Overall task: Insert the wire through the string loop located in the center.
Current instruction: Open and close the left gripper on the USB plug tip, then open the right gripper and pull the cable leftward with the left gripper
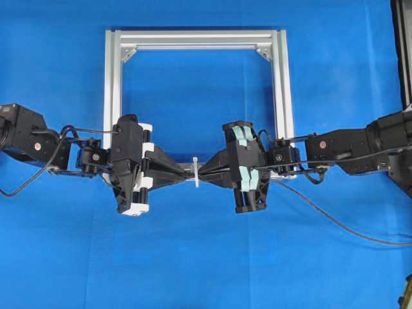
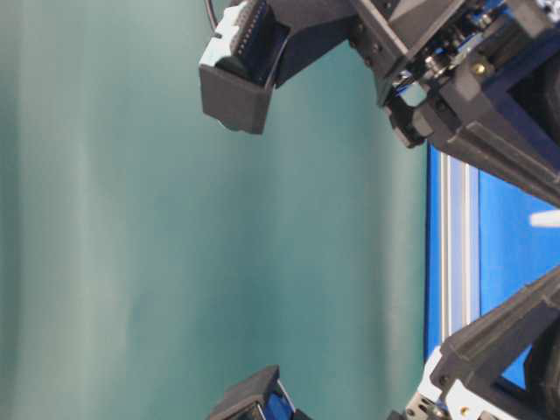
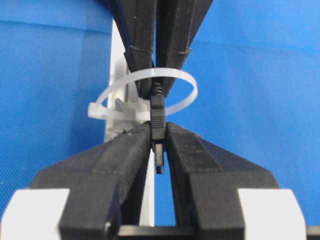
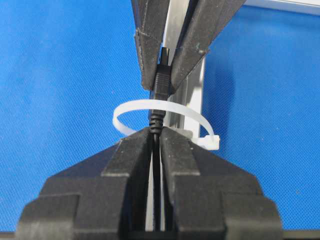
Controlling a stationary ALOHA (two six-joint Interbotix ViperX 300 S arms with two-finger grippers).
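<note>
The white string loop (image 1: pixel 196 172) stands on the frame's front bar, between my two grippers. The black wire (image 1: pixel 335 222) trails off to the right. Its plug (image 3: pixel 158 117) comes through the string loop (image 3: pixel 185 82). My left gripper (image 3: pixel 158 131) is shut on the plug, whose metal tip pokes out between the fingers. On the other side of the loop (image 4: pixel 130 107), my right gripper (image 4: pixel 156 132) is shut on the wire (image 4: pixel 156 120) just behind the ribbed collar. In the overhead view the left gripper (image 1: pixel 187 171) and right gripper (image 1: pixel 205 172) meet tip to tip.
The silver square frame (image 1: pixel 112 96) lies on the blue cloth, with triangular brackets (image 1: pixel 128 53) in its far corners. Both arms reach in along its front bar. A dark object (image 1: pixel 404 51) stands at the right edge.
</note>
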